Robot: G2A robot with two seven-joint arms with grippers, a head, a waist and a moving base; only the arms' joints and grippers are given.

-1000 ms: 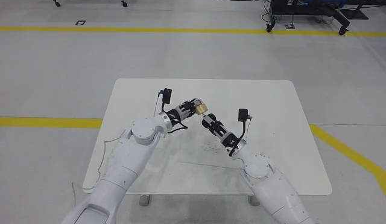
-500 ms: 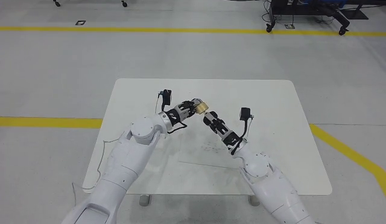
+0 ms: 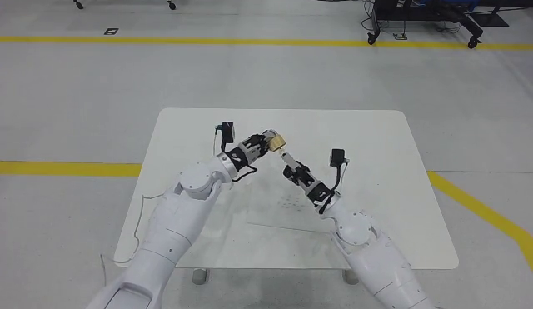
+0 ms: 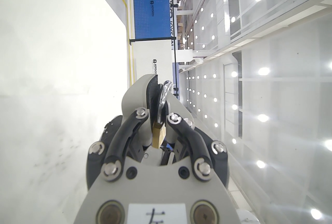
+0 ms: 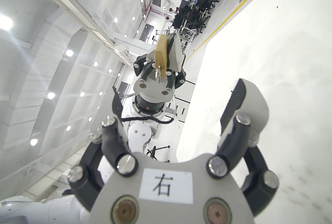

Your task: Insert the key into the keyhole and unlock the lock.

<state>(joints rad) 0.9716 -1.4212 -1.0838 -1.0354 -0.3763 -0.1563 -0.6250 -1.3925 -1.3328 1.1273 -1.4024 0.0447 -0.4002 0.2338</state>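
A brass padlock (image 3: 276, 142) is held above the white table (image 3: 375, 142) by my left gripper (image 3: 266, 144), which is shut on it. In the left wrist view the lock's body (image 4: 158, 135) and silver shackle (image 4: 165, 95) sit between the closed fingers. The right wrist view shows the padlock (image 5: 162, 52) end-on, with a small silver key (image 5: 158, 75) sticking out of its underside. My right gripper (image 5: 179, 103) stands open a short way from the key, with nothing between its fingers (image 5: 243, 103). In the top view the right gripper (image 3: 288, 161) is just below and to the right of the lock.
Both arms meet over the middle of the table, whose surface shows faint scuff marks (image 3: 291, 202). Yellow floor lines (image 3: 250, 41) and a dark equipment cart (image 3: 425, 9) lie beyond the table.
The left gripper has raised the padlock a little. The gap between the lock and the right gripper has widened.
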